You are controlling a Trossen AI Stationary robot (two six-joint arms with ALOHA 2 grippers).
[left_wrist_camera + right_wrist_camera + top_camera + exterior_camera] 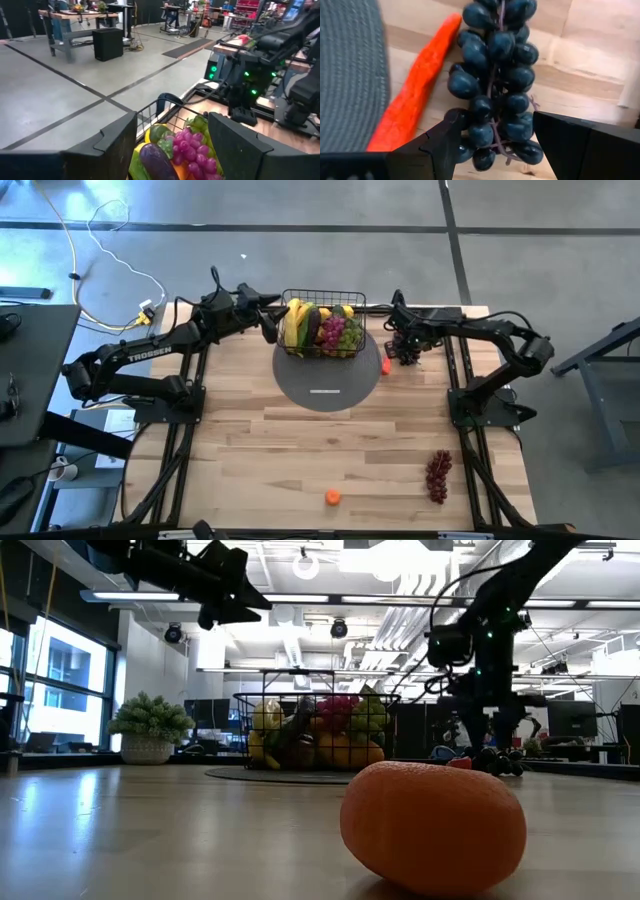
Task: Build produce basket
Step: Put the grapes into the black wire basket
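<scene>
From above, the black wire-mesh basket (pixel 322 326), already filled with produce, stands on the round dark grey mat (pixel 327 385) at the far side of the wooden worktop (pixel 300 450). The left hand (pixel 268 326) hovers at the basket's left edge. The right hand (pixel 405 350) is low just right of the mat, clearly the nearer one to the dark purple grape bunch (pixel 406 346) and the orange-red carrot (pixel 386 365).

From worktop height, a round orange fruit (pixel 433 826) lies close to the camera.

The left wrist camera shows its fingers spread wide, holding nothing, above the basket.

The right wrist camera shows the bunch (pixel 499 80) lying between wide-spread fingers, not yet gripped, its long axis running forward along them.
</scene>
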